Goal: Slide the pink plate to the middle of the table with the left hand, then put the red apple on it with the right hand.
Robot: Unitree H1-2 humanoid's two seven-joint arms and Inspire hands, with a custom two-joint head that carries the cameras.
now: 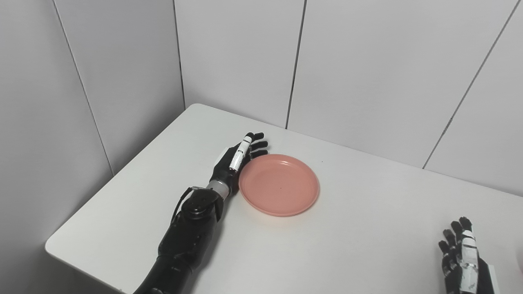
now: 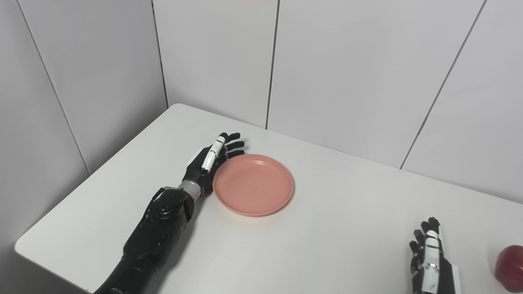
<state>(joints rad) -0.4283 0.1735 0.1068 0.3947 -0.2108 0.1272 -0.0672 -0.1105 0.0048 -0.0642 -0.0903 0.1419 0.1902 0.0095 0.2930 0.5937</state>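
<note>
Fingers (image 1: pixel 255 143) of left hand (image 1: pixel 237 157) straight, empty, against flat pink plate (image 1: pixel 279 184) rim.

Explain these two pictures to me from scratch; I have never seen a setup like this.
Both pictures show one scene, taken by two cameras side by side on a humanoid robot's head, looking down at a white table. That is why they nearly match.

The black arms coming in from the bottom edge are the robot's own. Each ends in a hand with fingers and a thumb.

The left hand lies open with its fingers stretched out against the left edge of an empty pink plate. It grips nothing.

The right hand rests open near the bottom right and holds nothing. Just to its right lies a red apple, seen clearly only in the right eye view.
</note>
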